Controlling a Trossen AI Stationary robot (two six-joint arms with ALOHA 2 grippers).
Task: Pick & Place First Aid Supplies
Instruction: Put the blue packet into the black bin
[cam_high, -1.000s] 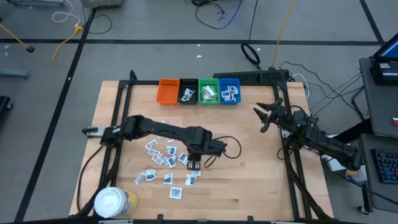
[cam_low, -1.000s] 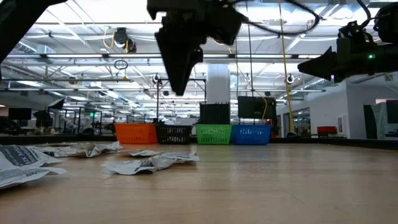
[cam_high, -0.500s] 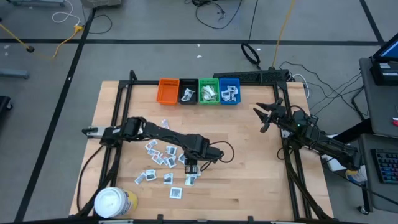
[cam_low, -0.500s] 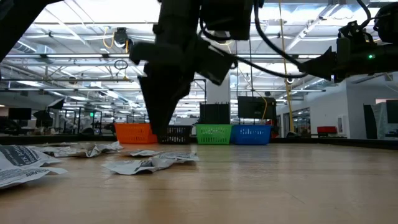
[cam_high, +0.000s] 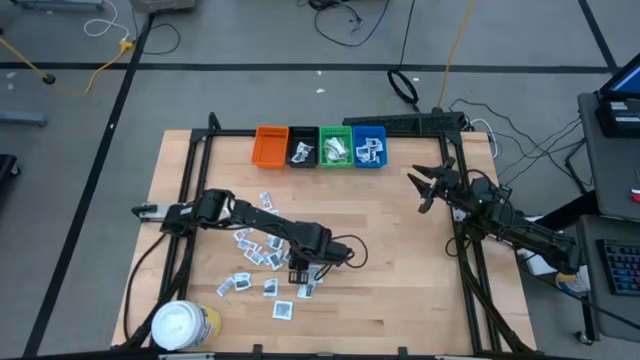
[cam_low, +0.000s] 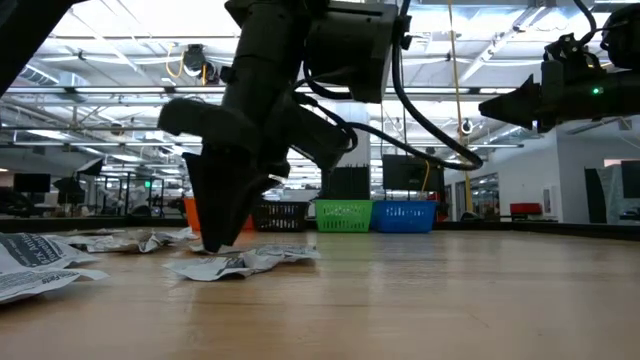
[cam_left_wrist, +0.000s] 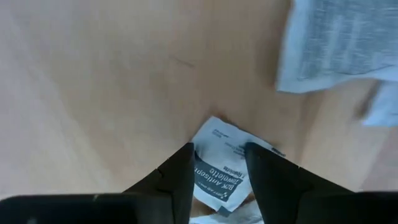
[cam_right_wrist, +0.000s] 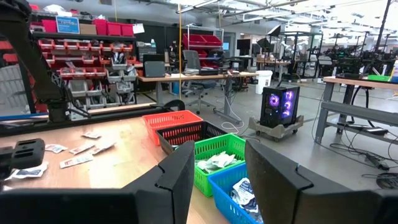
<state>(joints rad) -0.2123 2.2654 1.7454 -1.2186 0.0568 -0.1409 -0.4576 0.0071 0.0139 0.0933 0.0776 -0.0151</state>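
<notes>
Left gripper is down w/ fingers open astride a white packet at table center-ish, other packets crowding at its 9-10 o'clock, bins at 12. Right gripper parked open at 3.

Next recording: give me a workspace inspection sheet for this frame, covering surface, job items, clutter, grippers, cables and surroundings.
Surface: wooden table, black frame rails along its sides.
Job's things: packets scattered left of centre; some lie in the black, green and blue bins.
Clutter: white-lidded yellow tub at the near-left corner.
Grippers: left gripper open, straddling a white sachet; right gripper open, raised at the right.
Cables: loose cables on the floor beyond the table.
Surroundings: workshop benches, red storage bins.
</notes>
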